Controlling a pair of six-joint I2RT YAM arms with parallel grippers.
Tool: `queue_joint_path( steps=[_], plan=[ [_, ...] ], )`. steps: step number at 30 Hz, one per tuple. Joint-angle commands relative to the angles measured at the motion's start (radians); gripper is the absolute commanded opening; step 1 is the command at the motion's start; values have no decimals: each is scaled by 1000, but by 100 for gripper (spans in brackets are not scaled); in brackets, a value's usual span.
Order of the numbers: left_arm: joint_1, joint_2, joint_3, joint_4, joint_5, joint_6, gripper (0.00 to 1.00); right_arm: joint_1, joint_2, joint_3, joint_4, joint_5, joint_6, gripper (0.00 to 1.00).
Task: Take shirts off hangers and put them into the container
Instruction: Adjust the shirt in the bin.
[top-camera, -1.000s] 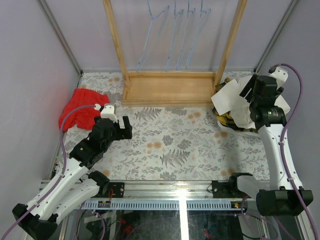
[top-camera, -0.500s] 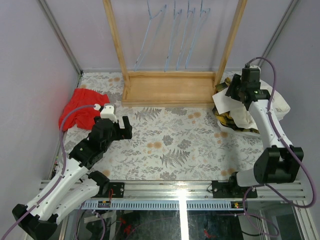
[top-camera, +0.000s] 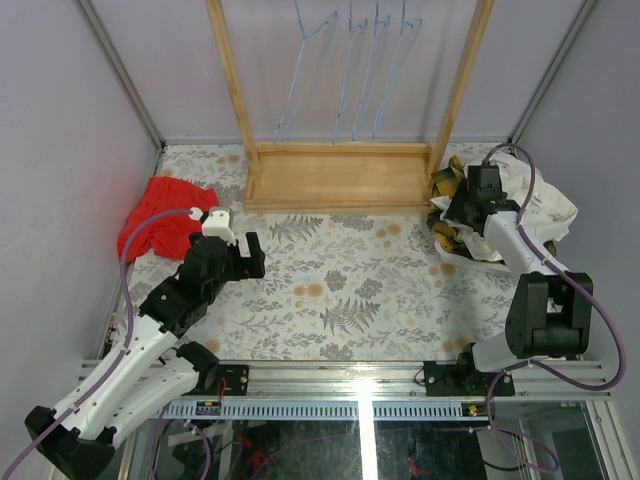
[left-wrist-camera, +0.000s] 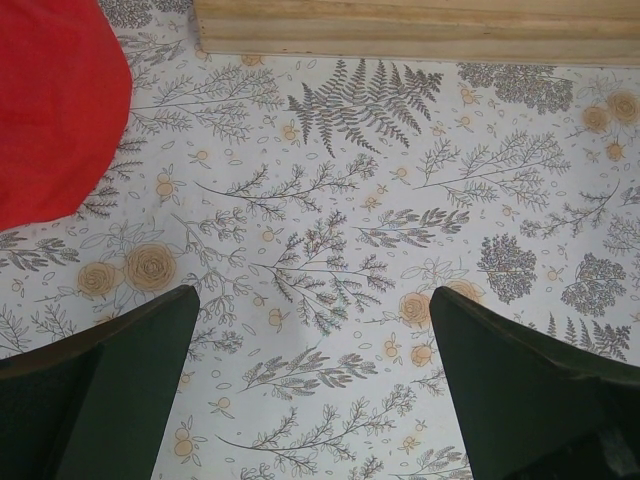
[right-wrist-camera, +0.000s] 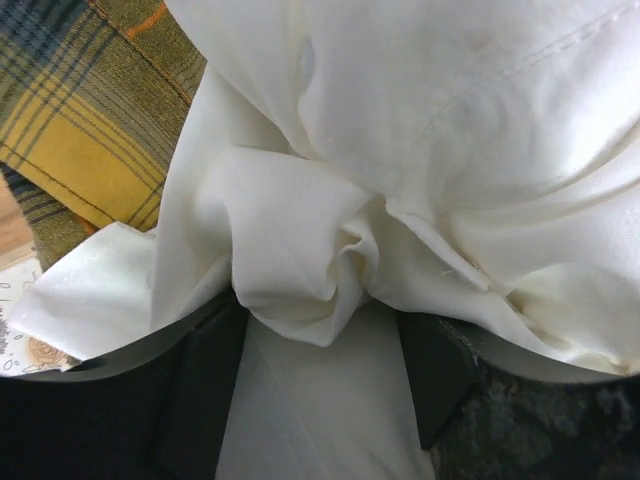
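R gripper (right-wrist-camera: 320, 335) is down in the shirt pile at far right of the table. Its fingers (right-wrist-camera: 205, 385) stand apart w/ a bunched fold of white shirt (right-wrist-camera: 300, 250) between them. Can't tell if the fold is pinched or just lying there. Plaid shirt (right-wrist-camera: 80, 110), yellow & black, sits just left of that fold, partly under the white one.

Container (top-camera: 462, 262) is mostly buried under the pile, w/ only a bit of white edge showing on the near side.

4 hangers (top-camera: 350, 80) hang bare on the wooden rack (top-camera: 340, 175) at far centre.

L gripper (left-wrist-camera: 312, 295) is released, jaws wide, hovering over the floral tablecloth (top-camera: 350, 290) near left, holding nothing. Red cloth (top-camera: 160, 225) lies just left of it.
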Motion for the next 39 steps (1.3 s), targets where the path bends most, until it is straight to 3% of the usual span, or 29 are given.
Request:
queue_joint_path(
  steps=[1, 9, 17, 23, 28, 34, 39],
  plan=[
    [4, 4, -3, 62, 8, 17, 100, -5, -66, 32, -190, -13, -33, 72],
    [4, 36, 16, 53, 18, 25, 100, -6, -299, 95, -215, -171, -82, 88],
    [4, 56, 60, 24, 4, 6, 100, -5, -517, -13, -119, -296, -42, 96],
    [21, 87, 79, 51, 22, -82, 100, -6, -631, -6, -69, -432, -87, 98],
    [141, 134, 151, 56, 113, -136, 100, -6, -699, 12, -45, -465, -130, 100],
    [385, 140, 276, -8, 233, -137, 100, -5, -700, 116, -129, -450, -140, 99],
    [435, 116, 391, -84, 135, -151, 100, -6, -707, 183, -184, -422, -152, 99]
  ],
)
